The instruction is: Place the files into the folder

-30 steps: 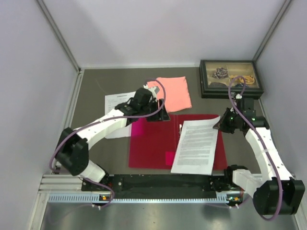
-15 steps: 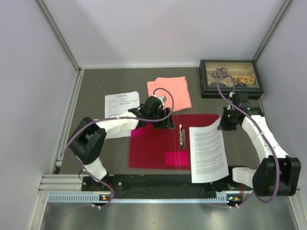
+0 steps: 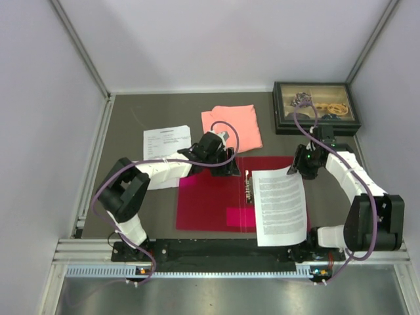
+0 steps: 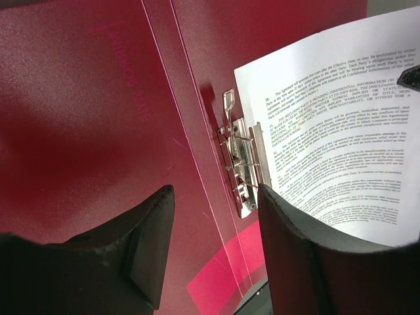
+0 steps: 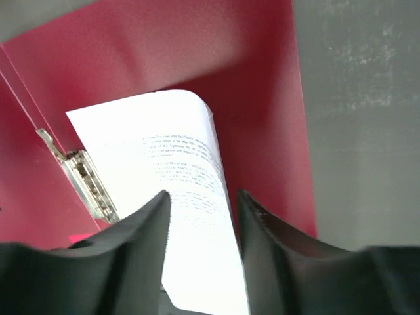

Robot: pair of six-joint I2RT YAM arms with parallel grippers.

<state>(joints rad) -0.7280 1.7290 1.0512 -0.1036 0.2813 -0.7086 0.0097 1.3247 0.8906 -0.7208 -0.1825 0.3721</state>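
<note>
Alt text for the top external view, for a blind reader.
An open red folder lies flat with the printed files on its right half, beside the metal clip, overhanging its near edge. The right gripper stands open at the sheets' far right corner; the left gripper, also open, is over the folder's far edge.

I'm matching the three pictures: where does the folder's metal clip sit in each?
Top external: metal clip, centre.
Left wrist: metal clip, centre.
Right wrist: metal clip, lower left.
Shared landmark: the files, along its right side in all three.
</note>
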